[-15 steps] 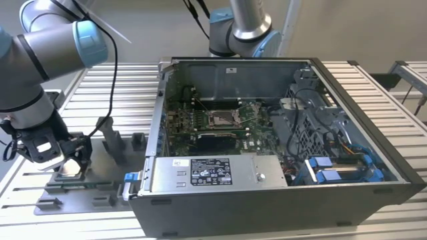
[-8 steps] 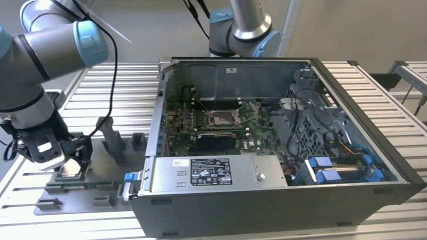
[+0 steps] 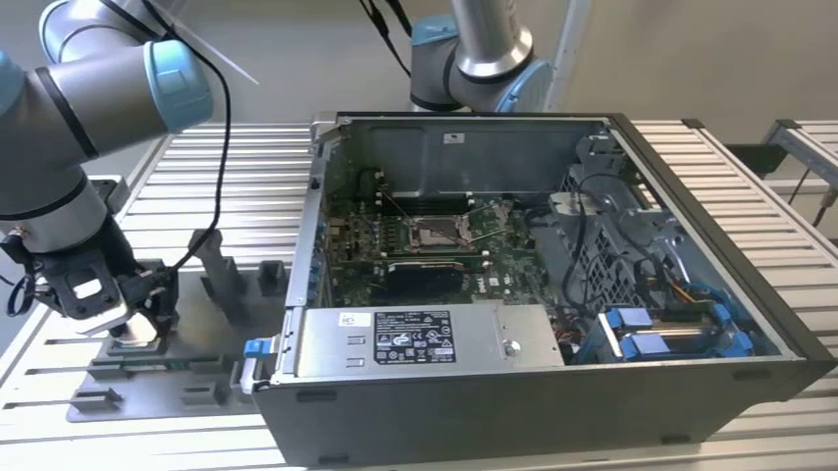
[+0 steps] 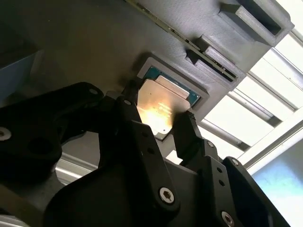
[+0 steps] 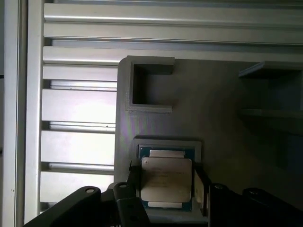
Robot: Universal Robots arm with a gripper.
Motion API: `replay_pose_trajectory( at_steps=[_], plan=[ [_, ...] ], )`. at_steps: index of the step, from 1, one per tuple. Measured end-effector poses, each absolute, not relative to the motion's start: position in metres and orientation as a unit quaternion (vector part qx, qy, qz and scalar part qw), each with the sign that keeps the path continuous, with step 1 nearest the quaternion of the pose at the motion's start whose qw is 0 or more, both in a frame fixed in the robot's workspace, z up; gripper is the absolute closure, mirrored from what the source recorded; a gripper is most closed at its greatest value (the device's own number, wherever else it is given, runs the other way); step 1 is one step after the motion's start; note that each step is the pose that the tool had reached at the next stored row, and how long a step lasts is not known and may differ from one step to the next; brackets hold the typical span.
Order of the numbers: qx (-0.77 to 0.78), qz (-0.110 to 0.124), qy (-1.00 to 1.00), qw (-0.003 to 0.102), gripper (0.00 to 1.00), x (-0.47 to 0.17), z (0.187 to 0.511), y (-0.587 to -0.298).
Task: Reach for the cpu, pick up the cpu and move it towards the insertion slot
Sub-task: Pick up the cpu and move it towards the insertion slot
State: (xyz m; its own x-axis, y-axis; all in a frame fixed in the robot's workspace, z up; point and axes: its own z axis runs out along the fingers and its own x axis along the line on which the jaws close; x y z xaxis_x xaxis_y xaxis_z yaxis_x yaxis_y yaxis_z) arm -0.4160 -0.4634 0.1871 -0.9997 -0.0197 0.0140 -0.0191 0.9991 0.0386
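In the exterior view, the arm is folded down with its wrist pointing at the worktop (image 3: 223,167). The end effector (image 3: 135,329) sits low over the grey fixture plate (image 3: 196,368). The insertion slot (image 3: 439,231) lies well apart from that plate, inside the computer case (image 3: 524,402). The case wall stands between them, so I judge a low carry could clip it.

In the second wrist view, the end effector straddles the cpu (image 4: 158,101), which lies flat on the fixture plate. You cannot tell whether it has clamped the chip or merely flanks it. An uneven hold could tilt or drop the chip.

In the first wrist view, the cpu sits square in its nest (image 5: 165,142) near the plate's edge. A skewed lift could jam it against the rim.
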Motion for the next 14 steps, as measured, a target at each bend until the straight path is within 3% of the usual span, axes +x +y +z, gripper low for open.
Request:
replay_pose_trajectory(
  at_steps=[14],
  plan=[
    [0.01, -0.019, -1.0, 0.007, 1.0, -0.4156, 0.187, -0.4634]
  ],
)
